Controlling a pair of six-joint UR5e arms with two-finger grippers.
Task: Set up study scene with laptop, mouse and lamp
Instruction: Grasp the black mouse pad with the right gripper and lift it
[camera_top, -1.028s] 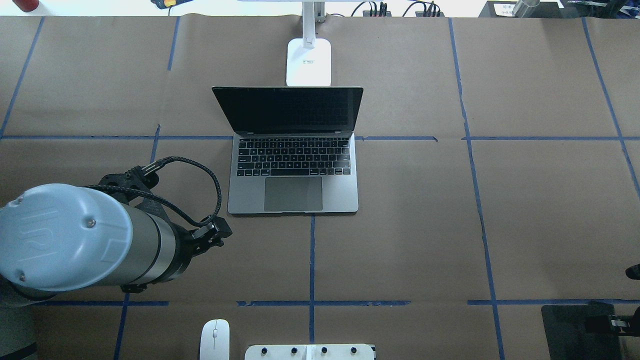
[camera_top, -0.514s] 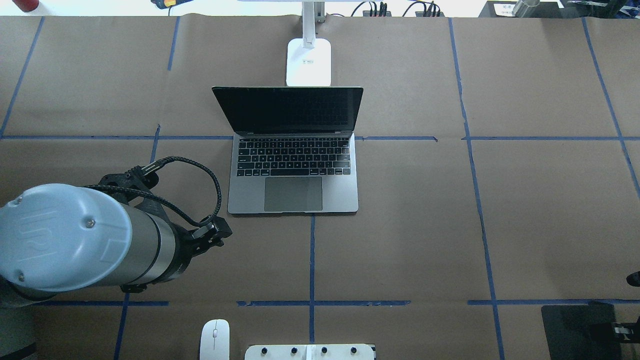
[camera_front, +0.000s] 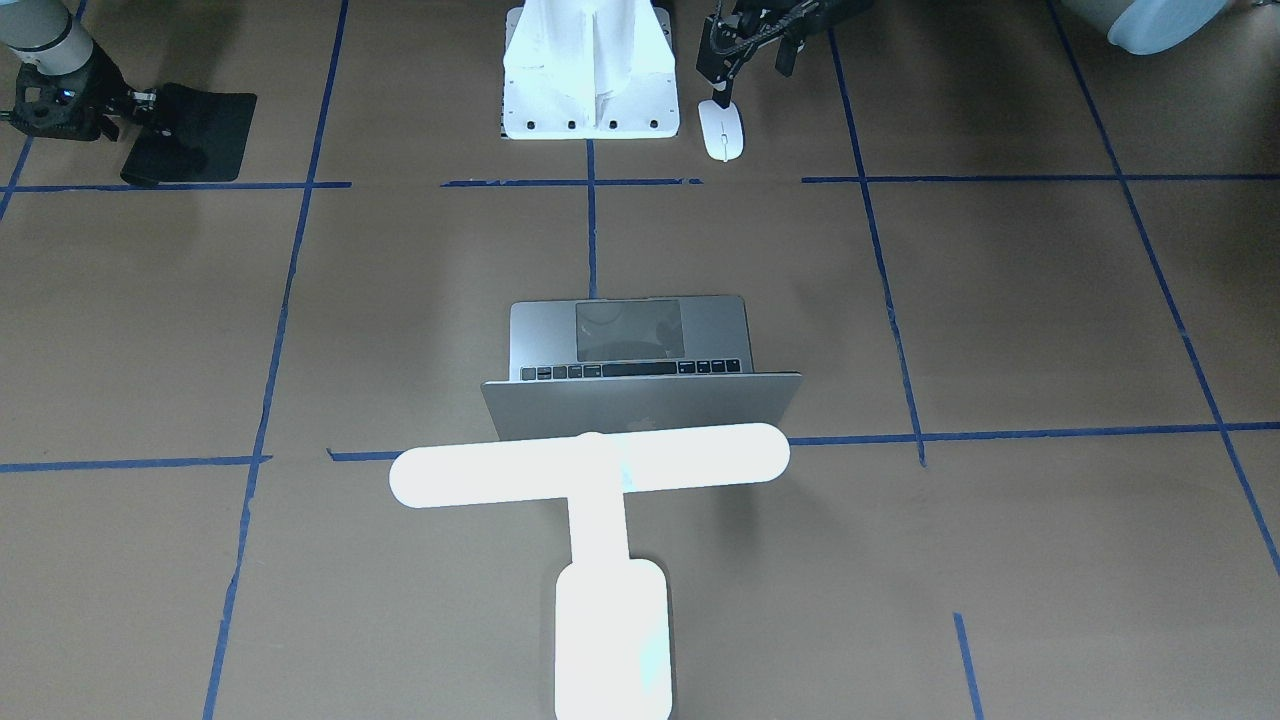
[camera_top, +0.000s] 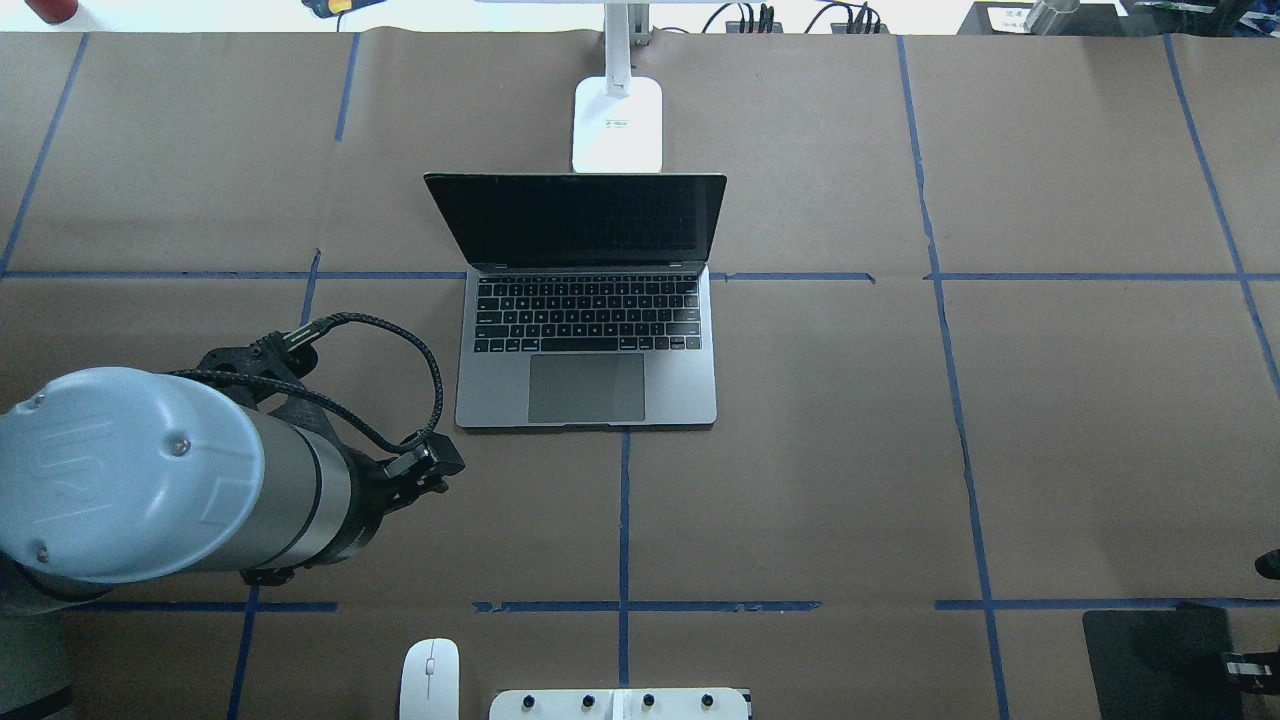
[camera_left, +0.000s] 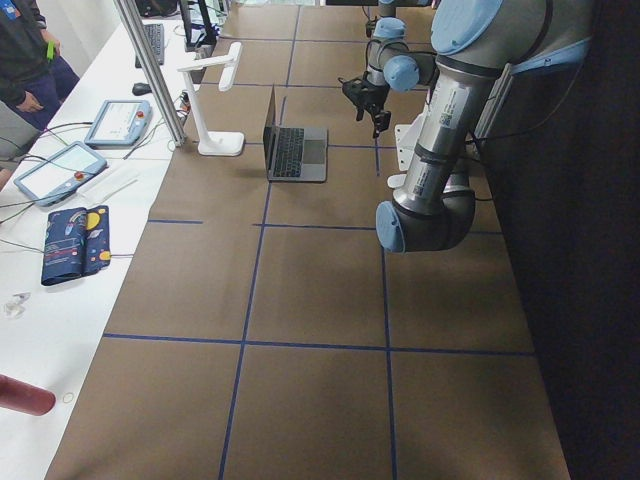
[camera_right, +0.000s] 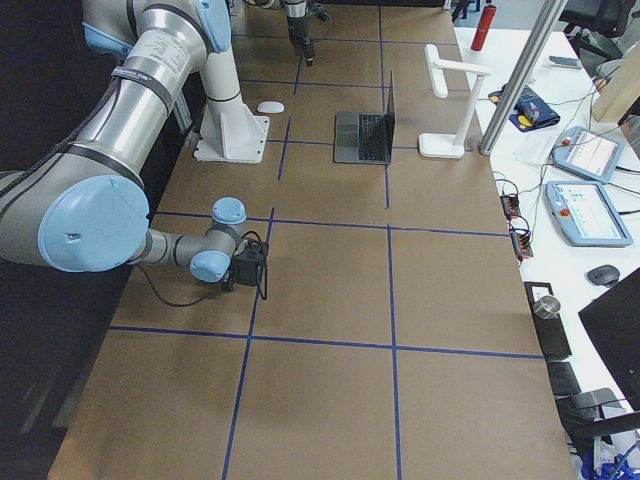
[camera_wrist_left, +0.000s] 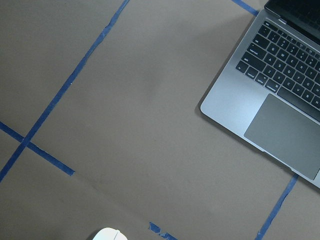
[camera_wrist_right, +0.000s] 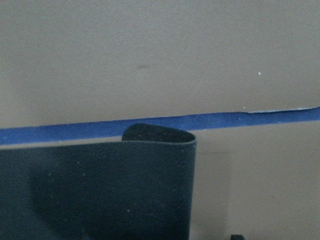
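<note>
Laptop (camera_top: 588, 340) sits open mid-frame overhead, lamp (camera_top: 617, 120) just above it, mouse (camera_top: 430, 678) at the bottom edge, left gripper (camera_front: 722, 88) hanging near it (right gripper (camera_front: 128, 98) is at the black mat (camera_top: 1150, 650), bottom right), can't tell the left one's opening.

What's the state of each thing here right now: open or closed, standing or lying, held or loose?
laptop: open, screen dark, flat on the table.
lamp: standing upright behind the laptop; lit or not, unclear.
mouse: lying loose on the table, unheld.
black mat: on the table, one corner curled up.
left gripper: raised above the table; open or shut unclear.
right gripper: at the mat's edge; mostly open, closing or not unclear.
</note>
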